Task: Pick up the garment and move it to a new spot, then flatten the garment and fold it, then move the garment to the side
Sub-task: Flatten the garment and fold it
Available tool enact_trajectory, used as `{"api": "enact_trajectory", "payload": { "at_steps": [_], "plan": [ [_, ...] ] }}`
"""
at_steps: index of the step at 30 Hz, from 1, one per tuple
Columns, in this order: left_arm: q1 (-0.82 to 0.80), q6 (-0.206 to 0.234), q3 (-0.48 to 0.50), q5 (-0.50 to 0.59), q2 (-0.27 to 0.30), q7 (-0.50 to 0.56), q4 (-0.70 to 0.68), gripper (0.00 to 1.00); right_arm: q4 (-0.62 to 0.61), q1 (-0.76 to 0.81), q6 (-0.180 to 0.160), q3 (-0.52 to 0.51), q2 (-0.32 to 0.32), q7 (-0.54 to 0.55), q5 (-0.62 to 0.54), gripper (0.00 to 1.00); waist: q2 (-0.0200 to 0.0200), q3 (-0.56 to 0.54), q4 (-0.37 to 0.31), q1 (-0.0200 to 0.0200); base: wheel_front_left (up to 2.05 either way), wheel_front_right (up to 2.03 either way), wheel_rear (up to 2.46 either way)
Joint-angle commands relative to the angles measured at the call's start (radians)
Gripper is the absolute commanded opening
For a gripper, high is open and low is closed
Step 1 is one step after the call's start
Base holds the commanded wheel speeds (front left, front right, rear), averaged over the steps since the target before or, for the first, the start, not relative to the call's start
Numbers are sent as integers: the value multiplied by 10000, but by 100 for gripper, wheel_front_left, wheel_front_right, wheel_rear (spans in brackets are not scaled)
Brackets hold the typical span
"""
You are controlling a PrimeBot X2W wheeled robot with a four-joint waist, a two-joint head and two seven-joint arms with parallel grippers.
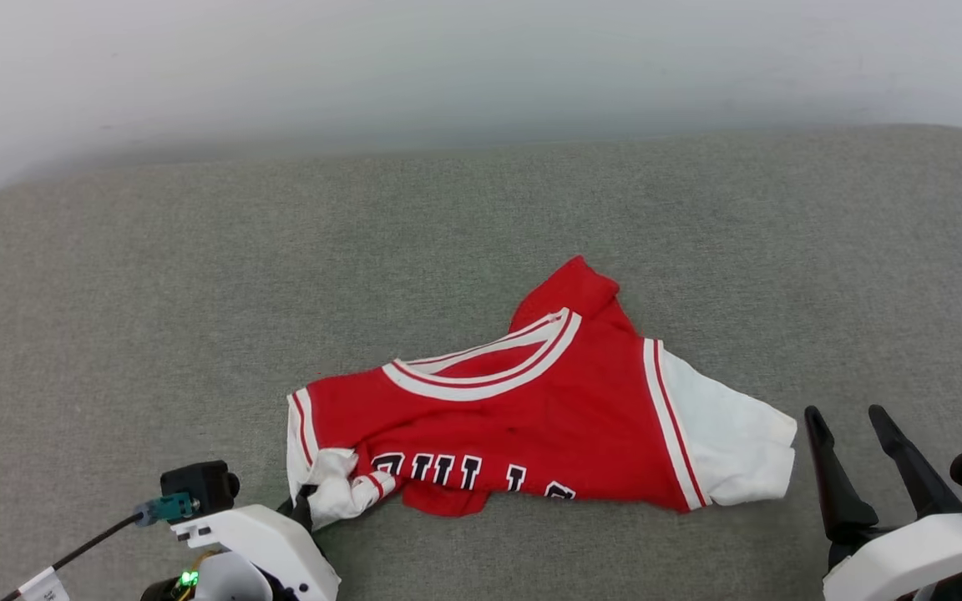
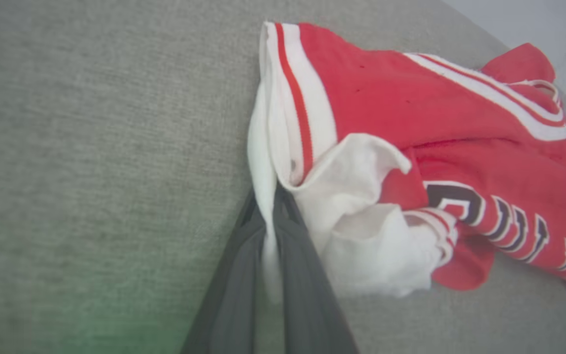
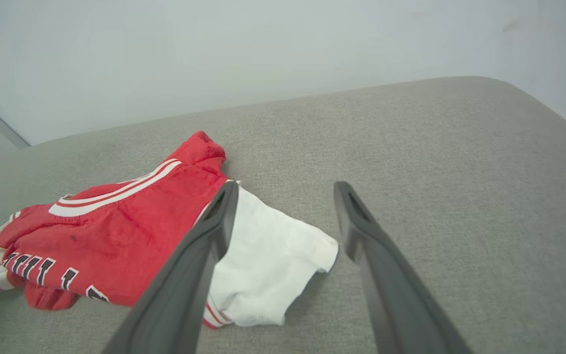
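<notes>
Both sleeves (image 1: 731, 451) probably good holds: soft, light shirt (image 1: 531, 417). Left end effector (image 2: 266, 202) clamped on one sleeve; right end effector (image 3: 287, 186) open, empty.

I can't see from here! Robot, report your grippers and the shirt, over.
Left gripper shut on sleeve of crumpled red, white-sleeved T-shirt. Right gripper open, beside other sleeve. Nothing in the way on grey fabric surface.
</notes>
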Motion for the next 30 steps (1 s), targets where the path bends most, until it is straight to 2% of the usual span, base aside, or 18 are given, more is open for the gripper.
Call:
{"api": "enact_trajectory", "payload": {
  "at_steps": [1,2,3,4,7,12,15,19,24,27,30],
  "plan": [
    [146,23,-29,-54,8,27,86,2,-57,-169,-5,6,20,16,-57,100,-1,36,73,-1,0,0,0],
    [194,-3,-51,-61,-21,17,160,33,-72,-192,-5,5,22,35,-69,100,-1,46,110,-1,0,0,0],
    [233,-41,-64,-74,-41,-20,227,78,-88,-210,-3,-5,22,58,-85,100,-1,46,144,-1,0,0,0],
    [277,-55,-86,-58,-37,-77,324,100,-103,-212,-3,-6,22,84,-100,100,-1,39,168,-1,0,0,0],
    [260,-113,-60,152,47,-516,471,100,-112,-181,-5,-3,22,126,-157,100,-1,-84,230,-1,0,0,0],
    [96,-9,53,827,171,-2026,96,100,-128,-87,-3,-26,20,225,-240,100,-1,-450,257,-1,0,0,0],
    [-11,139,20,1321,405,-2673,-173,100,-105,8,-5,-65,22,280,-258,100,-1,-721,284,-1,0,0,0],
    [-34,544,-150,2107,663,-3145,-723,100,-106,132,-3,-106,22,349,-241,100,-1,-1036,300,-1,0,0,0],
    [150,1020,-441,2703,902,-2910,-1575,100,-201,262,-5,-145,22,434,-247,100,-1,-1255,289,-1,0,0,0],
    [161,986,-520,2492,997,-2222,-2049,100,-249,302,-3,-169,22,465,-239,100,-1,-1298,281,-1,0,0,0],
    [60,768,-741,2297,1300,-1140,-2340,100,-269,365,-3,-171,22,479,-190,100,-1,-1297,253,-1,0,0,0]
  ]
}}
